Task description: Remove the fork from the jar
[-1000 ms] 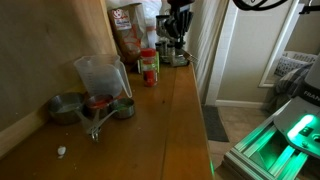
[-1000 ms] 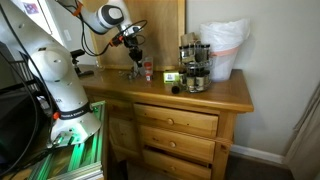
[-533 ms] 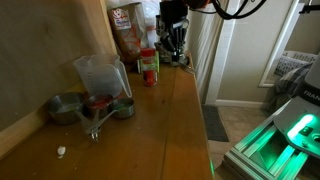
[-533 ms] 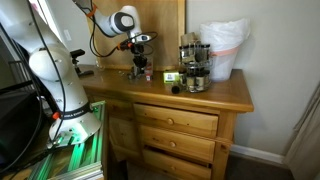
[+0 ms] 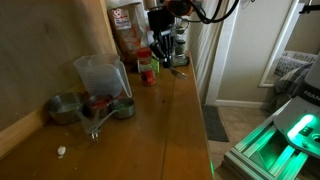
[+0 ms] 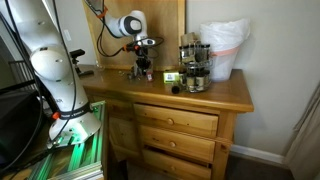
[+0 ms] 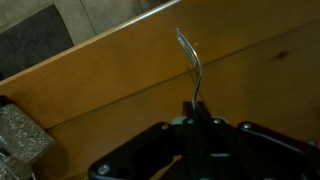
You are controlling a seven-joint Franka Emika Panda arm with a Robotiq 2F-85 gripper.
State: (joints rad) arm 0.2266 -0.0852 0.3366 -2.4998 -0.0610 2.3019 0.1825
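My gripper [image 7: 194, 108] is shut on the handle of the thin silver fork [image 7: 189, 58]. The fork sticks out from the jaws over the wooden dresser top [image 7: 250, 70], tines away from me. In an exterior view the gripper [image 5: 160, 46] hangs low over the far part of the top, just behind the red-capped bottle [image 5: 148, 68]. The clear plastic jar [image 5: 101, 73] stands apart, nearer the camera, with no fork showing in it. The gripper also shows in an exterior view [image 6: 142, 63].
Metal measuring cups [image 5: 70, 106] lie in front of the jar. A food bag [image 5: 125, 26] stands against the wall. Spice jars [image 6: 193, 68] and a white bag [image 6: 224, 46] stand at the far end. The top's edge [image 5: 197, 110] drops to the floor.
The gripper has moved with the fork along the dresser top and lower, from near the spice jars to just behind the red-capped bottle.
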